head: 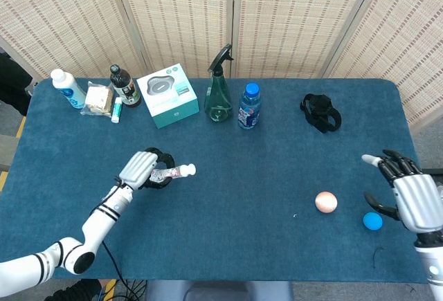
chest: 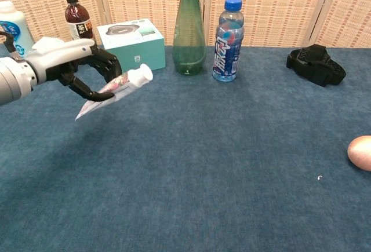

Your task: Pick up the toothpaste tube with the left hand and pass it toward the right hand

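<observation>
Over the left side of the blue table (head: 228, 245), my left hand (head: 138, 168) is up in the air, fingers clamped around the toothpaste tube (chest: 113, 90). It is off the cloth, tilted, with its white cap pointing up and toward the middle. My right hand (head: 408, 190) is moving in near the right edge, fingers spread and holding nothing, close to an egg (head: 326, 202) and a little blue ball (head: 372, 221). I think picking up is done. Next I should carry the tube across to the right, cap first, without squeezing looser.
</observation>
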Robot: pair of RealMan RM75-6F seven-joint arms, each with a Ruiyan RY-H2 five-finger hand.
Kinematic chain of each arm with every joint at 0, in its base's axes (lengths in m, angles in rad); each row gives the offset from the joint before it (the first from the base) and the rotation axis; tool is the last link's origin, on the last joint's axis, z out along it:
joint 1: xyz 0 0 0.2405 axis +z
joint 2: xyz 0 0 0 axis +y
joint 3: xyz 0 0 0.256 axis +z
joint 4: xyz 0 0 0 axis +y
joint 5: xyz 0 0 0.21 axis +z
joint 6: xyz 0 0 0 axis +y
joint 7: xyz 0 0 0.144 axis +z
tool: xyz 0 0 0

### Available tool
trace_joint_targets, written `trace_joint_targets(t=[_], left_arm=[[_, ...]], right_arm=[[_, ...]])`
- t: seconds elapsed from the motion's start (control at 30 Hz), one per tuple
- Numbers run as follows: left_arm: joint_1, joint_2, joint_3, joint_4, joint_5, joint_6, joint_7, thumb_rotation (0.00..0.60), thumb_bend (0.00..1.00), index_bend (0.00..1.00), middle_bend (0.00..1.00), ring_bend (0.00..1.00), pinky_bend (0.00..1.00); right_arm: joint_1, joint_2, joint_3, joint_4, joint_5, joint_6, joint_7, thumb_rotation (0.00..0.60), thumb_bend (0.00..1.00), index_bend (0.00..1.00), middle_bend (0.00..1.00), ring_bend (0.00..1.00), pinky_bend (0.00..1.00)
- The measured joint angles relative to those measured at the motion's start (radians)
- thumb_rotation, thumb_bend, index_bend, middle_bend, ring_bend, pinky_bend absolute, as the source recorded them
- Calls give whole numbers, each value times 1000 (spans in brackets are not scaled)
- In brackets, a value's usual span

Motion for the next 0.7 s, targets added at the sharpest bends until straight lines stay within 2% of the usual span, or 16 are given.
trace_joint_targets(t=[0.17, 0.27, 0.47, 0.7], left_arm=[[-7, 108, -12, -129, 15, -53, -138, 600, 432, 545, 592, 371, 216], [-21, 135, -19, -169, 18, -95, -202, 600, 435, 546, 593, 374, 216], [-69, 155, -36, -205, 28, -146, -262, 600, 439, 546, 593, 374, 216], [-109, 152, -51, -213, 25, -188, -320, 600, 442, 546, 593, 374, 216]], right_arm=[[106, -1, 21, -13, -80, -82, 18, 600, 201, 319, 359, 182, 265], [166, -14, 34, -20, -114, -128, 25, 600, 201, 335, 359, 182, 265], [298, -82, 71, -18, -158, -222, 7, 600, 171, 372, 359, 182, 265], [402, -161, 99, 7, -157, -300, -29, 600, 147, 394, 359, 182, 265]])
